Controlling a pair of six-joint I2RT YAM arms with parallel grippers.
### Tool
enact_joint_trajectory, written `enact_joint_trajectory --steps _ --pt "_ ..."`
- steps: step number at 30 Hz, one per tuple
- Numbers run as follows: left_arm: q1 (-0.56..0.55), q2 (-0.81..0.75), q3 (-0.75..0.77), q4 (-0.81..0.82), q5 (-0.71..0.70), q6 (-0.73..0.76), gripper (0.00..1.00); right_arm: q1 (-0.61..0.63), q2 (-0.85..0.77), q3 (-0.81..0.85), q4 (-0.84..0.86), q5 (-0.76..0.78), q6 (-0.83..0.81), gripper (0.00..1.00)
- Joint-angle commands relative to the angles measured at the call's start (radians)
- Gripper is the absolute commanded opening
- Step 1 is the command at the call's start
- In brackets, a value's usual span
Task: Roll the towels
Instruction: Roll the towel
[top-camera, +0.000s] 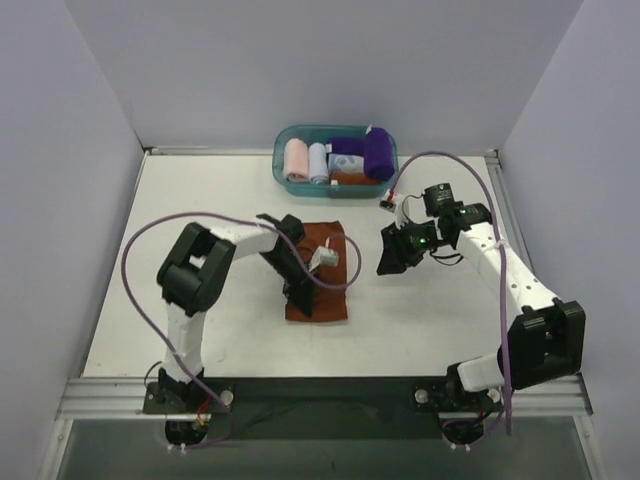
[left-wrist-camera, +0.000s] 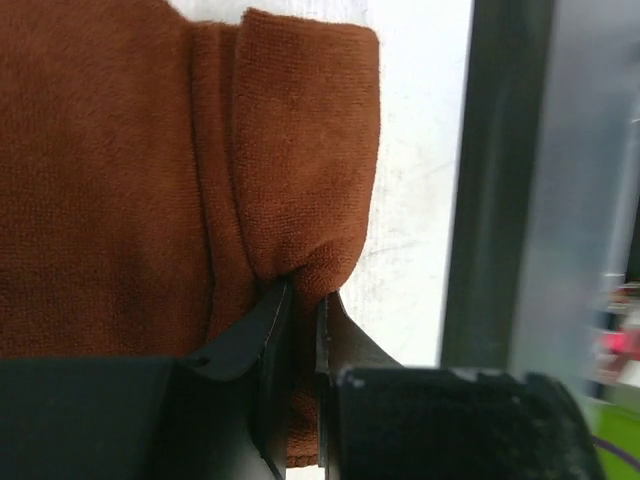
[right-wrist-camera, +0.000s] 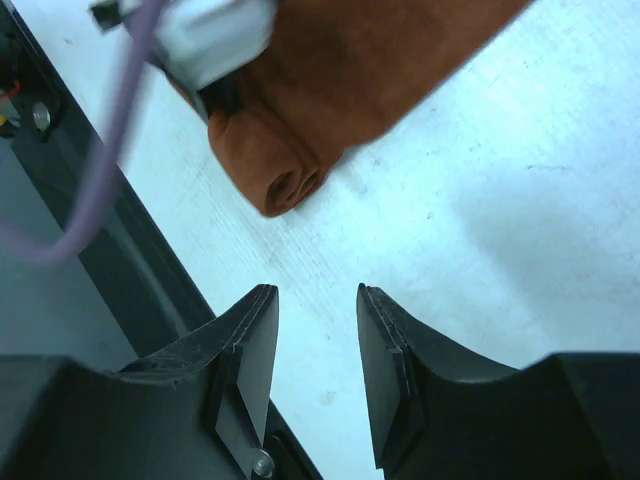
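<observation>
The rust-brown towel (top-camera: 325, 268) lies on the white table in front of the basket, its near end rolled up a little. My left gripper (top-camera: 302, 303) reaches down to that near end. In the left wrist view it (left-wrist-camera: 305, 288) is shut on the rolled fold of the brown towel (left-wrist-camera: 120, 180). My right gripper (top-camera: 390, 264) hovers to the right of the towel, apart from it. Its jaws (right-wrist-camera: 315, 300) stand open over bare table, with the towel's rolled end (right-wrist-camera: 288, 185) ahead of them. The purple towel (top-camera: 378, 152) sits rolled in the basket.
A teal basket (top-camera: 283, 165) at the back of the table holds rolled pink (top-camera: 296, 160) and pale blue (top-camera: 318, 162) cloths beside the purple towel. The table's dark front rail (left-wrist-camera: 500, 180) runs close to the towel's near end. Grey walls stand on both sides.
</observation>
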Motion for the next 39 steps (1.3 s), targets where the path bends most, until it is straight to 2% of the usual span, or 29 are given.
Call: enact_joint_trajectory --steps 1,4,7,12,15,17,25,26,29,30,33,34,35,39 --pt "0.048 0.162 0.109 -0.187 -0.013 0.016 0.00 0.029 -0.105 -0.095 -0.027 0.059 -0.059 0.36" --pt "0.059 0.268 0.196 -0.244 -0.030 0.032 0.00 0.124 -0.198 -0.140 -0.018 0.114 -0.075 0.36" --pt "0.064 0.329 0.260 -0.280 -0.048 0.029 0.01 0.304 -0.244 -0.197 0.037 0.258 -0.067 0.40" --pt "0.073 0.406 0.319 -0.325 -0.079 -0.004 0.02 0.595 -0.163 -0.205 0.144 0.540 -0.069 0.49" --pt "0.076 0.421 0.334 -0.334 -0.081 -0.011 0.03 0.707 -0.076 -0.171 0.199 0.637 -0.089 0.55" --pt "0.078 0.434 0.347 -0.346 -0.079 -0.013 0.04 0.737 -0.007 -0.158 0.259 0.700 -0.105 0.55" --pt "0.085 0.446 0.356 -0.353 -0.076 -0.014 0.07 0.803 0.157 -0.145 0.422 0.749 -0.187 0.55" --pt "0.087 0.448 0.356 -0.354 -0.076 -0.016 0.08 0.804 0.170 -0.146 0.425 0.745 -0.196 0.54" --pt "0.099 0.449 0.359 -0.353 -0.067 -0.024 0.08 0.807 0.206 -0.186 0.446 0.726 -0.213 0.40" --pt "0.105 0.449 0.356 -0.344 -0.059 -0.036 0.08 0.804 0.213 -0.206 0.457 0.719 -0.225 0.28" --pt "0.134 0.431 0.333 -0.311 -0.029 -0.059 0.14 0.793 0.228 -0.250 0.463 0.653 -0.228 0.06" --pt "0.143 0.406 0.319 -0.298 -0.018 -0.060 0.17 0.784 0.233 -0.254 0.456 0.625 -0.227 0.02" --pt "0.162 0.391 0.287 -0.270 0.007 -0.062 0.25 0.777 0.234 -0.252 0.430 0.598 -0.224 0.00" --pt "0.223 0.287 0.204 -0.225 0.094 -0.048 0.41 0.714 0.256 -0.196 0.313 0.432 -0.216 0.00"
